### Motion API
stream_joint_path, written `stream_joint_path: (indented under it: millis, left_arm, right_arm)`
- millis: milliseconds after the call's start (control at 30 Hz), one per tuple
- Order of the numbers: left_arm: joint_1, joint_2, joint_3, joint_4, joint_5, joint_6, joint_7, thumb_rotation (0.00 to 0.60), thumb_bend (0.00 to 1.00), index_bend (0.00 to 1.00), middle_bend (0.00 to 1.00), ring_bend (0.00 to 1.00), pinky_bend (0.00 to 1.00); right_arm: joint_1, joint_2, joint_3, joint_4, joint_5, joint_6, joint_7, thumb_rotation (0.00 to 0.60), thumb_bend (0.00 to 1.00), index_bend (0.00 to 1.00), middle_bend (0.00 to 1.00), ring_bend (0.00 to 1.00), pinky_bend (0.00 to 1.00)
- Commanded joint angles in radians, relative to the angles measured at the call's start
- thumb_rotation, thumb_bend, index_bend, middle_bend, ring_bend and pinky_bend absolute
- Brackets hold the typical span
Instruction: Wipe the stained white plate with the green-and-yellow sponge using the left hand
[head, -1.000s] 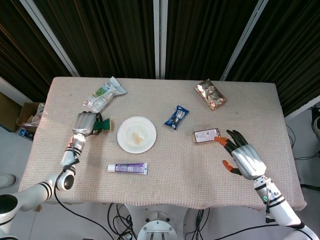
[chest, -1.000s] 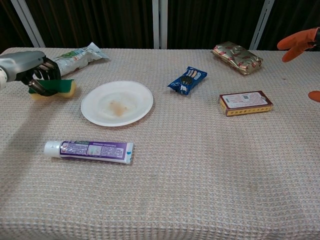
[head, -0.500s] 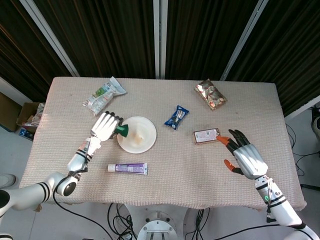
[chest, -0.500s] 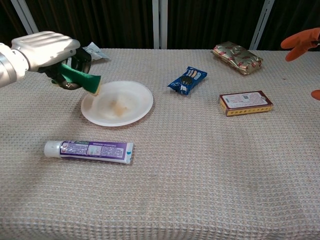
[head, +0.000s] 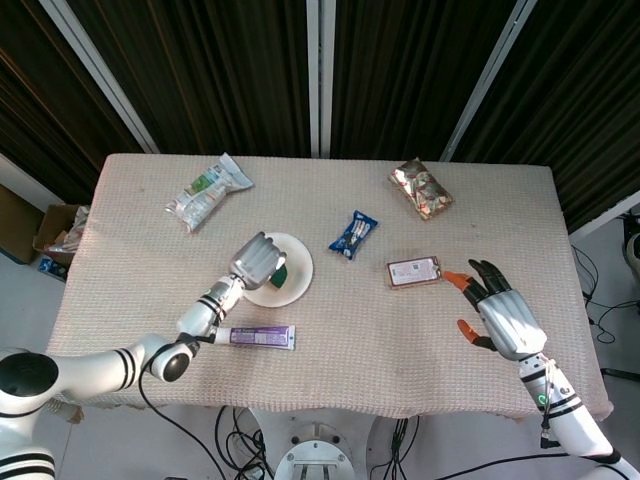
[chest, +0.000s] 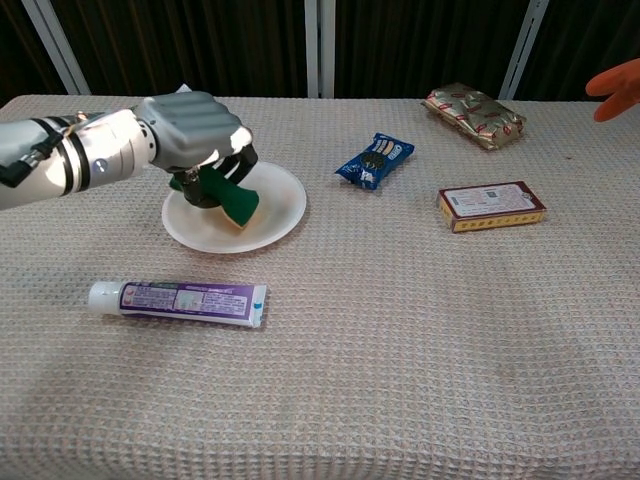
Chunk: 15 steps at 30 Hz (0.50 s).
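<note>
Half a second back the left hand (chest: 195, 130) hangs at the left rim of the white plate (chest: 282, 205) with the sponge tilted at its edge; now it sits over the plate's middle, knuckles up, and the sponge (chest: 232, 198) is pressed down onto the plate's centre. A second back the same hand is well left of the plate, on the counter (chest: 400, 330) beside the crinkled green-and-white packet (head: 207, 190). The right hand (head: 503, 318) has moved slightly to the right and its fingers (head: 457, 280) are spread with nothing in them, orange tips showing.

The left hand's fingers are curled around the sponge, gripping it from above. The sponge shows a dark green top layer and a yellow layer below, its yellow corner touching the plate near the right of centre. The plate is round and white, lying flat on the woven beige counter; the hand and sponge cover the brownish stain, so it cannot be made out now.

Near the plate lies a purple toothpaste tube (chest: 178, 299). To the right are a blue snack packet (chest: 376, 160), a flat red-edged box (chest: 490, 205) and, at the back, a shiny foil bag (chest: 473, 114)
</note>
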Motion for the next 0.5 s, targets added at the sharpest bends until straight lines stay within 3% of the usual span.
stream_joint_path:
  millis: [33, 267, 500]
  left_arm:
    - [-0.026, -0.026, 0.034, 0.018, -0.096, 0.003, 0.123, 0.600, 0.31, 0.63, 0.59, 0.50, 0.49]
    - [-0.020, -0.020, 0.064, 0.020, -0.210, 0.068, 0.218, 0.600, 0.31, 0.63, 0.59, 0.50, 0.49]
    - [-0.008, 0.027, 0.075, -0.098, -0.231, 0.147, 0.246, 0.600, 0.31, 0.63, 0.59, 0.50, 0.49]
  right_arm:
    - [-0.010, 0.003, -0.001, 0.000, 0.004, 0.011, 0.004, 0.600, 0.27, 0.16, 0.22, 0.00, 0.08]
    - [-0.069, 0.021, -0.004, 0.016, 0.023, 0.084, 0.036, 0.600, 0.27, 0.16, 0.22, 0.00, 0.08]
    - [-0.093, 0.021, -0.011, 0.033, 0.015, 0.103, 0.054, 0.600, 0.27, 0.16, 0.22, 0.00, 0.08]
